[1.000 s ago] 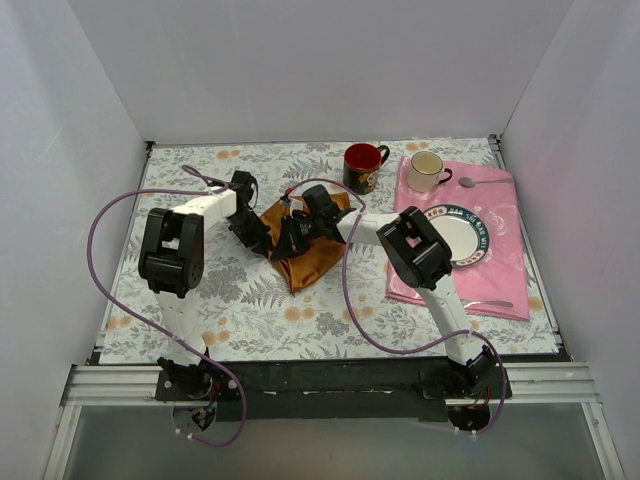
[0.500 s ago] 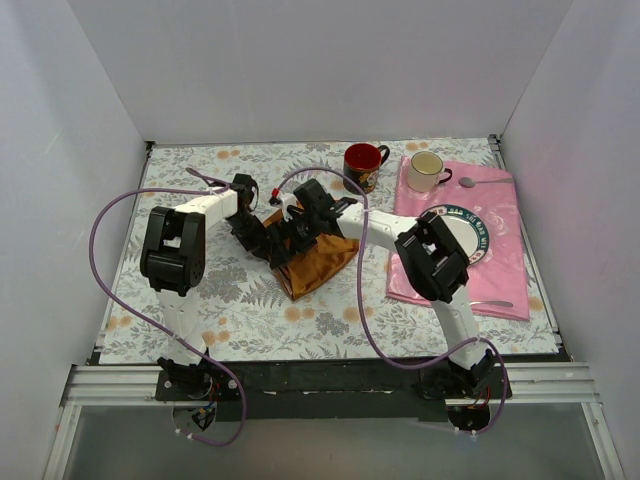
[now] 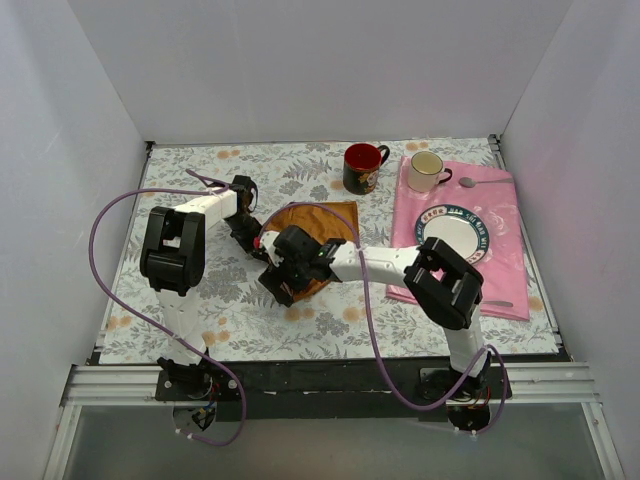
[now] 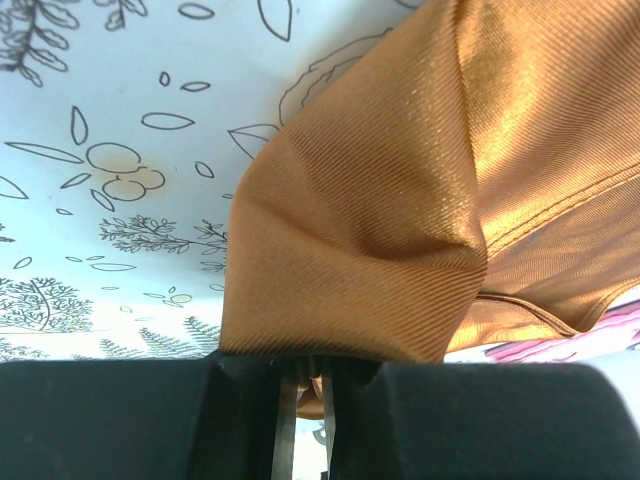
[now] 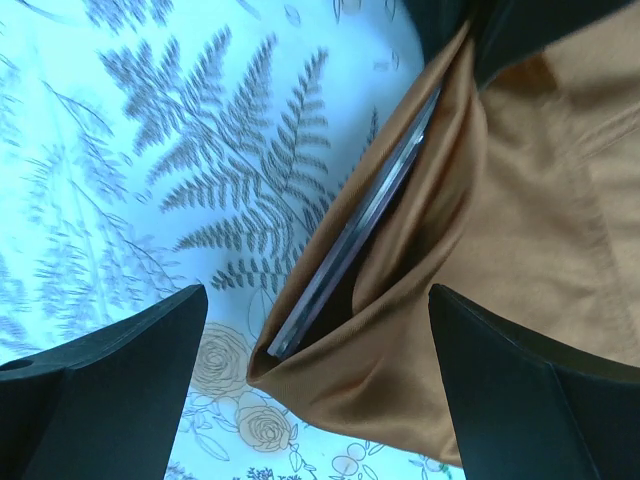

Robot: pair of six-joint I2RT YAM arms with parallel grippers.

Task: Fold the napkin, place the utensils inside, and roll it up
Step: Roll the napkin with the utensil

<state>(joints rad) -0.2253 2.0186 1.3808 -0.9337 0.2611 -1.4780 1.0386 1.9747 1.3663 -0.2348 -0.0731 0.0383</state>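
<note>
Top view: pinches mid-table napkin [image 3: 318, 222] at its left edge with left gripper [image 3: 254, 240]; hangs right gripper [image 3: 282, 278] over its near corner. Left wrist: clenches a napkin fold. Right wrist: spreads jaws wide, released, above fold holding utensils [image 5: 360, 228].

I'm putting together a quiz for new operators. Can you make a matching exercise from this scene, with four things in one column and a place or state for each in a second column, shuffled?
Things:
1. left gripper
2. right gripper
3. utensil
4. white cup

Places or states:
a. stands on the pink cloth
b. open, at a corner of the napkin
c. lies inside the napkin's fold
d. shut on the napkin's edge

Pairs: 1-d, 2-b, 3-c, 4-a
</note>
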